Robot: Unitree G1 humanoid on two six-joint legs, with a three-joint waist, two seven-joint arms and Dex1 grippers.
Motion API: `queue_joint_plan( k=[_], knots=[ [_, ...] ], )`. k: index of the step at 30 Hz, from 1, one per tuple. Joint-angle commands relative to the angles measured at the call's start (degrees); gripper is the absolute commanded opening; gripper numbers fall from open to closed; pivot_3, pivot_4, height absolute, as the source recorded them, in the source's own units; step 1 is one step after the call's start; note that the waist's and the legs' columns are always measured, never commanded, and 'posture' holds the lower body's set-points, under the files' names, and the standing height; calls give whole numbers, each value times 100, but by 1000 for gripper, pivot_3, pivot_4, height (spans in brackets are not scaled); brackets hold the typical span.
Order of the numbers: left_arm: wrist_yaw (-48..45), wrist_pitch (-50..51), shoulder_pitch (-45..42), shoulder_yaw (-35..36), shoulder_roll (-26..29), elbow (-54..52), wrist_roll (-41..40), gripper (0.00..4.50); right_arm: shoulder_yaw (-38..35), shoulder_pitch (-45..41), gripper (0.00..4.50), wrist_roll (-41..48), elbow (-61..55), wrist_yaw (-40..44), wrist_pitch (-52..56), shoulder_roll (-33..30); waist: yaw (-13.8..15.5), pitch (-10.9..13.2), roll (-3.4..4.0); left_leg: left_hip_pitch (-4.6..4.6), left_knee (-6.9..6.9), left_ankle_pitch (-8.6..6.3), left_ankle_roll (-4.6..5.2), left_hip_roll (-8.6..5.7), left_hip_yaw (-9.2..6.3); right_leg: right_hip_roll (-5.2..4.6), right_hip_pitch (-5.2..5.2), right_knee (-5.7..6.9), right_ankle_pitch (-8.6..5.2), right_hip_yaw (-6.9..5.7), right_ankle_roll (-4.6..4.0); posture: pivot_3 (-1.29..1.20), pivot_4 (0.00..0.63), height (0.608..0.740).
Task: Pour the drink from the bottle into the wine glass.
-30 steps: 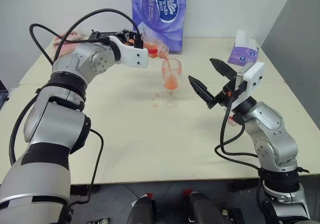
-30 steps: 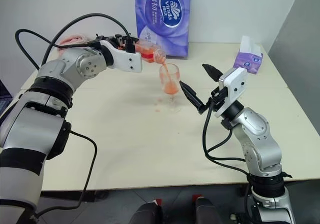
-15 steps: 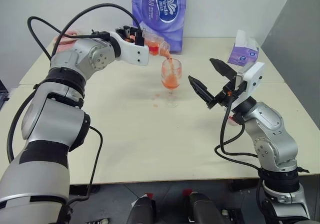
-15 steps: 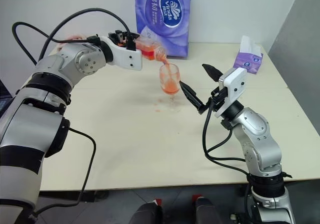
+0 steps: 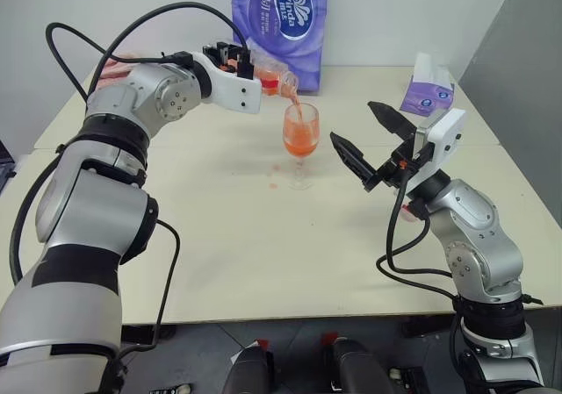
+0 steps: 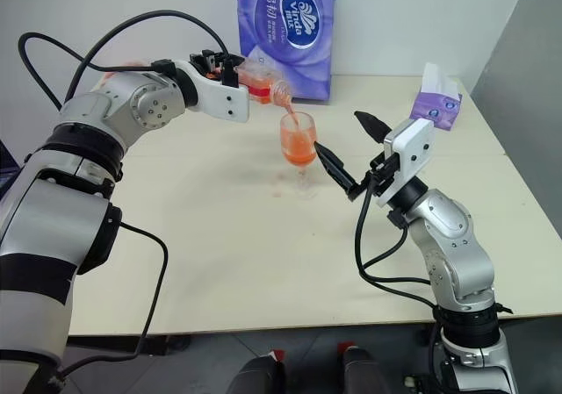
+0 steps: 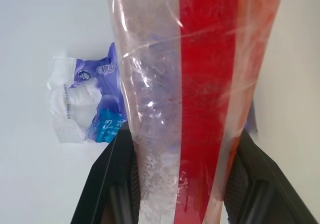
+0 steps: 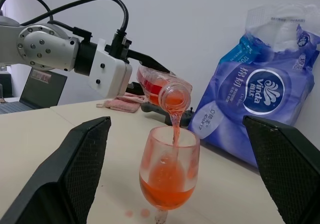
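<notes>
bottle [image 8: 162, 91] tipped (mouth down) over wine glass [image 8: 169, 174]

More drink [image 5: 300, 139] fills the wine glass [image 5: 300, 145].

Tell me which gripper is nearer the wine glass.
Right, narrowly. The right gripper hangs open just beside the wine glass, not touching. The left gripper stands above and behind it, shut on the bottle, tipped over the rim.
</notes>
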Motion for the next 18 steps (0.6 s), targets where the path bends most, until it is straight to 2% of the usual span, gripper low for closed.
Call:
queue_joint_plan(
  k=[1,9,18],
  knots=[
    [124,24,-272,9,111,-54,6,1667,-67,-30,4500,10,-204,-44,-72,19,0,0,0,0,0,0,0,0,0,0,0,0,0,0,0,0,150,740],
    [37,38,-244,102,46,-24,-150,1667,-86,-52,4500,7,-175,-48,-65,12,0,0,0,0,0,0,0,0,0,0,0,0,0,0,0,0,150,740],
    [-859,214,6,951,-217,-74,-1339,1667,-109,-70,4500,-3,-111,-28,-63,-17,-3,0,0,0,2,1,-1,0,1,-1,0,1,0,0,0,0,150,740]
  ],
)
